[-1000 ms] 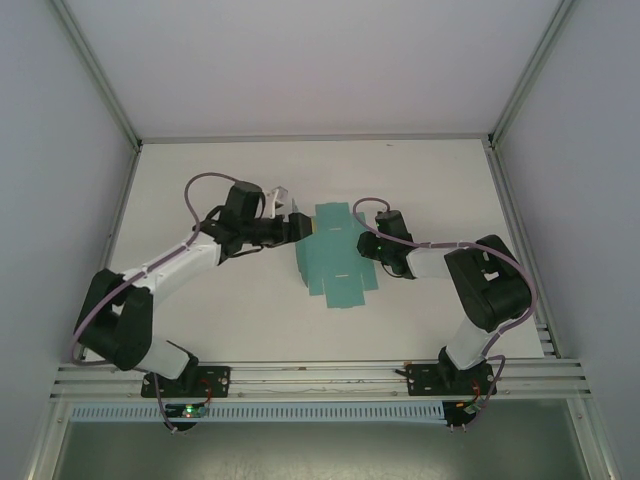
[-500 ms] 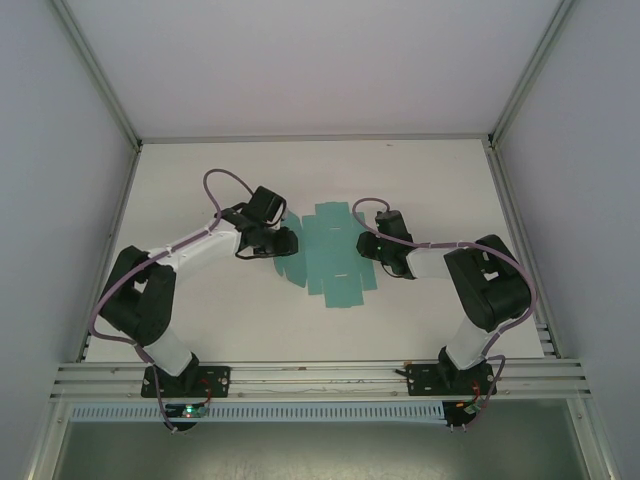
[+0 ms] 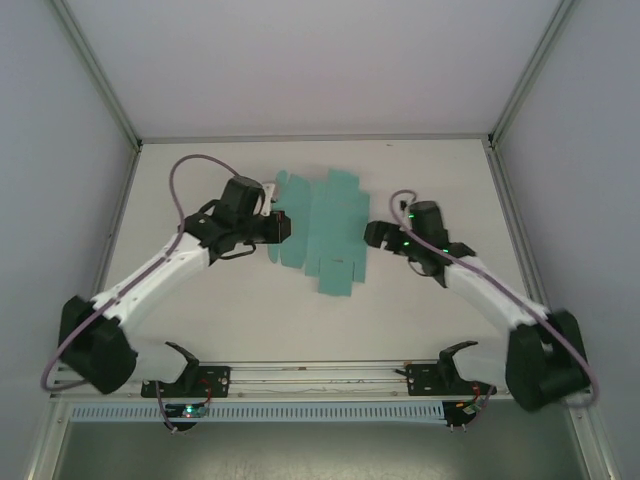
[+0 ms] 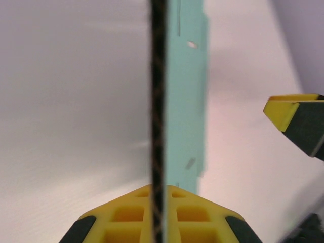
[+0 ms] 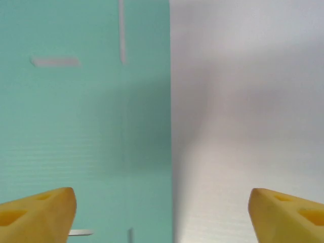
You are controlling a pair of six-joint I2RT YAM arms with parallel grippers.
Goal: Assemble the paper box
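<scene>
You've got the paper box (image 3: 325,225) as a flat teal die-cut sheet, flaps and tabs out. It lies approx mid-way across the table (image 3: 430,180), a bit toward the far side, btw the two arms.

Your L gripper (image 3: 281,226) sits at the sheet's left edge w/ fingers pressed together, pinching the card there. In the left wrist view the L gripper (image 4: 157,207) shows its yellow fingers squeezed tight. A thin dark strip runs straight up from the seam btw them; can't tell for sure if that strip is the card seen edge-on. The paper box (image 4: 187,101) lies just right of that strip, w/ a small hole and a slit toward its far end.

Your R gripper (image 3: 373,234) is just beside the sheet's right edge, fingers spread wide, holding nothing. In the right wrist view the R gripper (image 5: 162,220) straddles the sheet's straight edge. One yellow fingertip (image 5: 38,212) is over the paper box (image 5: 76,126), the other over bare table (image 5: 248,101). Can't tell if the tips touch the surface. One R gripper finger (image 4: 296,119), yellow w/ a black pad, also shows at the right of the left wrist view, apart from the card.
</scene>
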